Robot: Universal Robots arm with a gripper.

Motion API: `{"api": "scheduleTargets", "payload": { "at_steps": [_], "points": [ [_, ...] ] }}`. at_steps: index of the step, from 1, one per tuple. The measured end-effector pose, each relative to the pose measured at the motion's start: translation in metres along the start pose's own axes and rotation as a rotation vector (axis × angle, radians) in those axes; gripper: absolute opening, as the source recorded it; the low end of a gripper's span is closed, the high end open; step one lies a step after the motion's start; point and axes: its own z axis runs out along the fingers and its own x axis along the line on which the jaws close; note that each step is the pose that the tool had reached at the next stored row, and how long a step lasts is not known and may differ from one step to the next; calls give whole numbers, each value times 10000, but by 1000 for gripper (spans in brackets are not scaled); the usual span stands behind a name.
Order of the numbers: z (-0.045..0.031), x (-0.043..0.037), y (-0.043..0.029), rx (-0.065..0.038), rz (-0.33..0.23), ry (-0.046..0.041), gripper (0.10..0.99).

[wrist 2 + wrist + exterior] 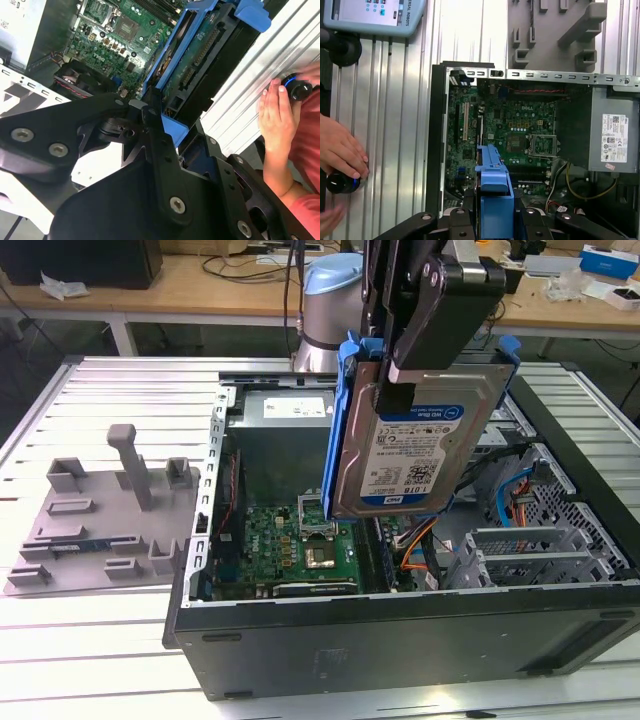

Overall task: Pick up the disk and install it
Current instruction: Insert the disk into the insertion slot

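- One disk (425, 445) held near upright in the air, label toward the exterior camera, blue bracket framing its edges.
- Fingers (410, 345) closed on the disk from above, one on the label face, the other behind it.
- Lower edge of the disk hanging over the open case (400, 640), above the motherboard (290, 540).
- Seen in both wrist views as a blue bracket end over the green board.
- Case lying on its side on the slatted tabletop (90, 650), toward the near edge in the exterior view.
- Grey fixture (90, 530) on the tabletop, just beside the case on the exterior view's left.
- Hand (340, 147) on a black knob (340, 184), apart from the case.
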Motion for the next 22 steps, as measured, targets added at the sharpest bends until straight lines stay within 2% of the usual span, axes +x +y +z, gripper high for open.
{"api": "scheduleTargets", "payload": {
  "at_steps": [9, 10, 11, 12, 13, 18, 22],
  "points": [
    [0, -2, 2, 5, 1, -1, 369],
    [2, -3, 5, 24, 1, -36, 369],
    [2, -2, 10, 72, -1, -137, 369],
    [2, 0, 12, 143, -6, -307, 369],
    [5, 9, 14, 173, 17, -379, 369],
    [18, 9, 12, 173, 694, -386, 369],
    [18, 9, 12, 174, 704, -387, 369]
  ]
}}
